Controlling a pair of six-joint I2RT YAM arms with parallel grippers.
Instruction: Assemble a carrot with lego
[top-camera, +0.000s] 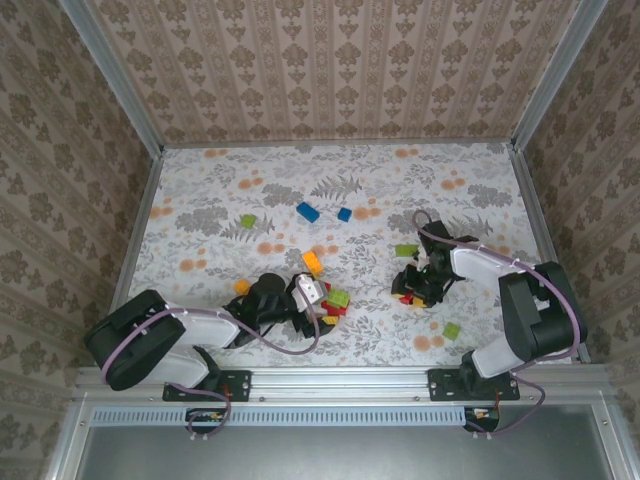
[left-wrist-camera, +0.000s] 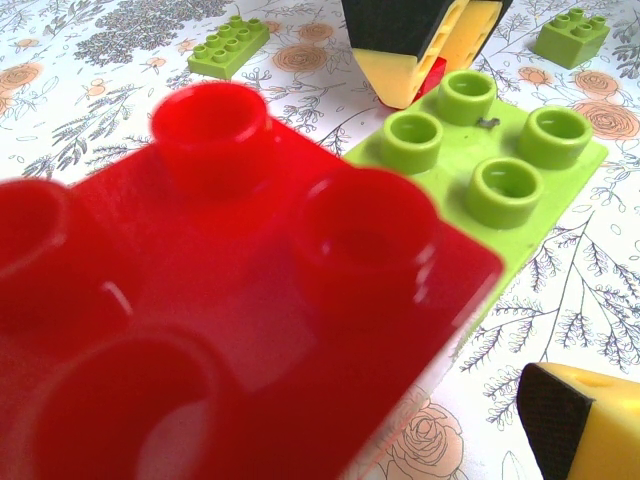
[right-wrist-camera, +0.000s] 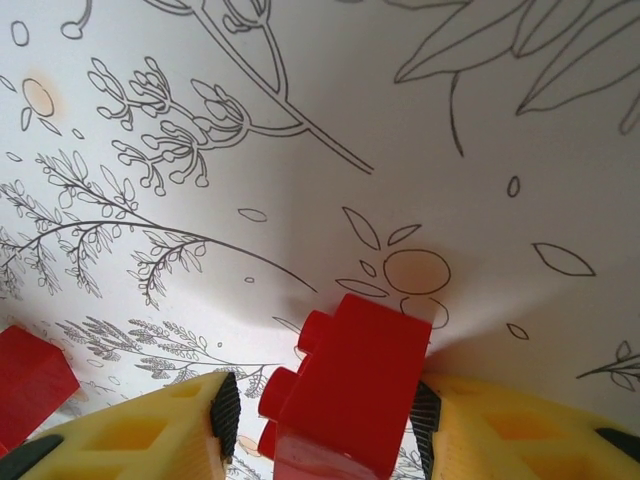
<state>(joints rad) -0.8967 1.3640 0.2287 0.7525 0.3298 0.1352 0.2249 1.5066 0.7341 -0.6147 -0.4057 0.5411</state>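
My right gripper (right-wrist-camera: 325, 400) straddles a red lego brick (right-wrist-camera: 350, 390) that stands on the table with its studs facing left. The left pad (right-wrist-camera: 226, 410) stands off the studs with a gap, while the right pad (right-wrist-camera: 424, 415) is at the brick's side. In the top view the right gripper (top-camera: 416, 284) is low over the table right of centre. My left gripper (top-camera: 312, 293) is open beside a pile of lego. A large red brick (left-wrist-camera: 230, 330) lies close to its camera, and both fingers show. A green square brick (left-wrist-camera: 500, 170) lies just beyond.
Loose bricks are scattered about: two blue ones (top-camera: 307, 211) at the back, green ones (top-camera: 406, 250) (top-camera: 452, 330) (top-camera: 248, 221), orange ones (top-camera: 313, 262) (top-camera: 241, 287), and another red brick (right-wrist-camera: 30, 385) left of the right gripper. Patterned walls enclose the table (top-camera: 470, 190).
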